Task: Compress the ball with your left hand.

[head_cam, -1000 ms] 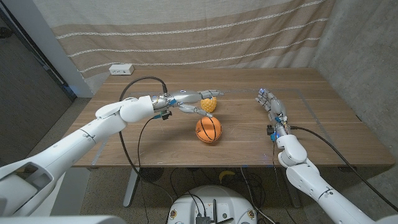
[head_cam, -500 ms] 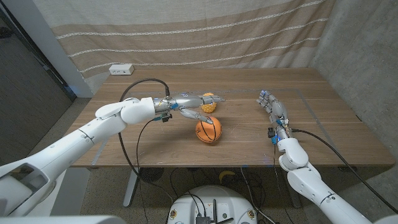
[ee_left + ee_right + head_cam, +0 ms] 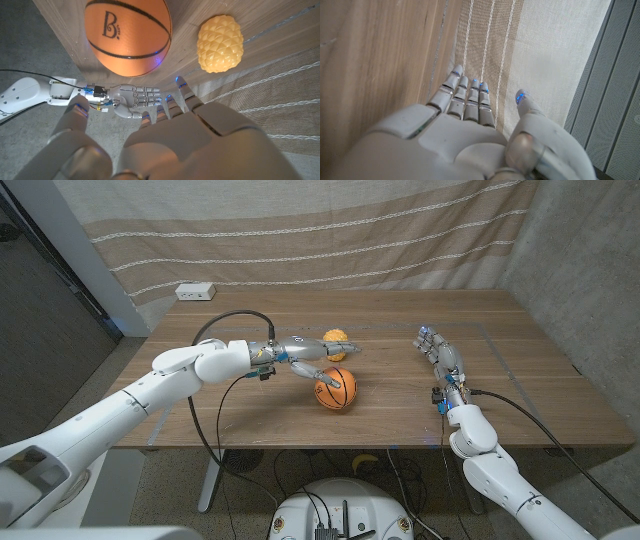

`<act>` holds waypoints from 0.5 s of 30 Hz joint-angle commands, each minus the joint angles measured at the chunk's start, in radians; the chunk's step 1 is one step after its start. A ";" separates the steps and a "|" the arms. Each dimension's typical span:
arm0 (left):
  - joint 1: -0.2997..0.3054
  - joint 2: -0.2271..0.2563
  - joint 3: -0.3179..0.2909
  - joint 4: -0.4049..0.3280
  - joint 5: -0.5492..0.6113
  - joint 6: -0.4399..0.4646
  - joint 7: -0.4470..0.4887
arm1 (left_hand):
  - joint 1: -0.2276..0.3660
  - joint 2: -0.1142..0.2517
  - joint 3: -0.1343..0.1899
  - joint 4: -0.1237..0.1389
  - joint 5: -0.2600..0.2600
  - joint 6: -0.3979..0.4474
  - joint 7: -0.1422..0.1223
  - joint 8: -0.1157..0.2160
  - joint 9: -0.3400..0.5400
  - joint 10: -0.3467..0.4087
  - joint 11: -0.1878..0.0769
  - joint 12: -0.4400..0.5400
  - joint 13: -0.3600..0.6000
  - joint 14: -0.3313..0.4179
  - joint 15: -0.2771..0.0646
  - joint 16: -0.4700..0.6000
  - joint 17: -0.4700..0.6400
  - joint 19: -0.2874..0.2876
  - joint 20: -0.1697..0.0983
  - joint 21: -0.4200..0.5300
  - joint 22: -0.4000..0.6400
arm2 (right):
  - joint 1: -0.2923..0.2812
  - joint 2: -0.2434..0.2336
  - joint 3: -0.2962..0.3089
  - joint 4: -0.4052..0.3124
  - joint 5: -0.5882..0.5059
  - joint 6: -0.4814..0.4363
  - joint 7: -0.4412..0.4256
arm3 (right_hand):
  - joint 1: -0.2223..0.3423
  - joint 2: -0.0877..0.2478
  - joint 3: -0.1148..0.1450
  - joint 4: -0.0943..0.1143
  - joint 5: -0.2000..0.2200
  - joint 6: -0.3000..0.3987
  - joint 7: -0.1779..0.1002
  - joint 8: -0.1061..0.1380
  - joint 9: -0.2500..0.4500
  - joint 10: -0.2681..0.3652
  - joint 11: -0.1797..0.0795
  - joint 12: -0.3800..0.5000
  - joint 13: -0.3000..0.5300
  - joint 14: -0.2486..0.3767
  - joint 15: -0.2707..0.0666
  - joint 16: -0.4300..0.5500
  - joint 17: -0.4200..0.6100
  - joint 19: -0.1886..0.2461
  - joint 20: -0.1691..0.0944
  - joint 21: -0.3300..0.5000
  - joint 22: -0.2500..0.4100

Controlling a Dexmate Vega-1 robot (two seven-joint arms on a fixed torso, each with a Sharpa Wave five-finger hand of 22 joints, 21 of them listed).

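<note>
- Wooden bench (image 3: 500,395) with pale grain, standing on light metal legs (image 3: 211,480).
- Behind it, hung across the back, a beige curtain (image 3: 300,230) crossed by thin white stripes.
- At the bench's far corner, against the curtain, a white power strip (image 3: 196,292).
- To one side, a dark grey panel (image 3: 40,300) edged by a pale slanted post (image 3: 85,255).
- On the opposite side, a rough grey wall (image 3: 590,270).
- Below, speckled grey-brown floor (image 3: 170,480) strewn with black cables (image 3: 400,470).
- Soft, even light, faint shadows under the bench.

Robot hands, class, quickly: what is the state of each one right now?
Left robot hand: open, holding nothing, fingers spread above the basketball.
Right robot hand: open, holding nothing.
</note>
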 commanded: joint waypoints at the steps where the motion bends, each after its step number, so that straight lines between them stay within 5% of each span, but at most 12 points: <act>1: -0.026 -0.001 0.033 -0.010 0.029 0.041 -0.055 | 0.014 -0.002 -0.001 -0.001 0.004 -0.009 -0.005 0.006 0.006 -0.006 0.000 0.004 0.002 0.001 0.006 0.006 0.001 0.010 0.006 -0.003 0.003 | -0.011 -0.001 0.006 0.005 0.004 0.009 0.006 | -0.007 0.001 0.004 -0.007 0.006 0.009 0.001 -0.002 0.002 0.007 0.001 0.003 0.002 0.003 0.000 0.007 0.000 0.005 -0.001 0.002 0.006; 15: -0.027 0.005 0.053 -0.057 0.093 0.079 -0.075 | 0.035 -0.003 0.000 0.000 0.005 -0.007 -0.006 0.013 0.006 0.001 -0.001 0.008 0.003 0.016 0.006 0.011 0.001 0.032 0.007 -0.003 0.003 | -0.039 -0.002 0.018 0.002 0.014 0.026 0.007 | -0.010 0.002 0.004 -0.008 0.006 0.009 0.000 -0.003 0.002 0.007 0.001 0.002 0.002 0.002 0.002 0.007 -0.001 0.005 -0.001 0.001 0.006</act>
